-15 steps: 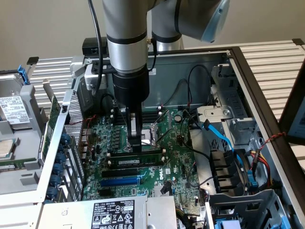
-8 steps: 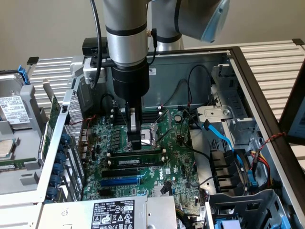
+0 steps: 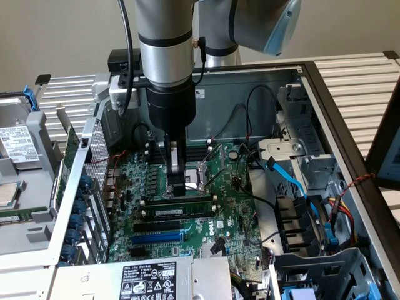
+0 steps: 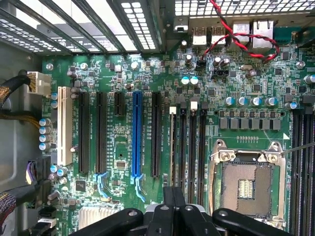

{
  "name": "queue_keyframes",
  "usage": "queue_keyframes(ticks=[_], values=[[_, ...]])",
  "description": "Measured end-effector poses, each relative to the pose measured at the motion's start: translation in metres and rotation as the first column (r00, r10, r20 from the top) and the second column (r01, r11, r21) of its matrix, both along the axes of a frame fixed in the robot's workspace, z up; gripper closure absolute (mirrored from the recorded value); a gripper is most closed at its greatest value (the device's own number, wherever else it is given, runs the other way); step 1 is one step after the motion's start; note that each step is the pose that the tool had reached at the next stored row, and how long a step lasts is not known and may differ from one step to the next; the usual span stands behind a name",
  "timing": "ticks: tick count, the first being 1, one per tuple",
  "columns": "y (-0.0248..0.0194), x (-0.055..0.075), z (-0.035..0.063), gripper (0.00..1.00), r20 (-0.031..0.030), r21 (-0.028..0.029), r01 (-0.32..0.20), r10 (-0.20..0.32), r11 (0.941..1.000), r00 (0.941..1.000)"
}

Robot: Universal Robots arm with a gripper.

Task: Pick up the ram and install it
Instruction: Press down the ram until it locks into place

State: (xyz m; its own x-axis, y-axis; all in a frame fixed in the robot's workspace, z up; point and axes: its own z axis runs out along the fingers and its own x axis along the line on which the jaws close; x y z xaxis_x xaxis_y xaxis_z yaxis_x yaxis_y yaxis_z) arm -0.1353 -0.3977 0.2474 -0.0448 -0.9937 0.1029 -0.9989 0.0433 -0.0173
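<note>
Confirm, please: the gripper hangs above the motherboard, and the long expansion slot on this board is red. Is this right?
Not quite. The gripper does hang above the motherboard, but the long expansion slot is blue, not red. The wrist view shows it plainly.

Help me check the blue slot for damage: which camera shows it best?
The wrist view: the blue slot is seen nearly straight on, along most of its length. The exterior view shows it at a slant, low on the board.
</note>
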Motion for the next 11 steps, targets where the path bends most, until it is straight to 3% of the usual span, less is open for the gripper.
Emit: queue_keyframes(ticks=[5,11], values=[[0.0,0.0,-0.0005,0.89,0.0,0.0013,0.077,-0.077,0.997,0.997],[0.0,0.0,-0.001,0.89,-0.0002,0.0036,0.166,-0.166,0.9862,0.9862]])
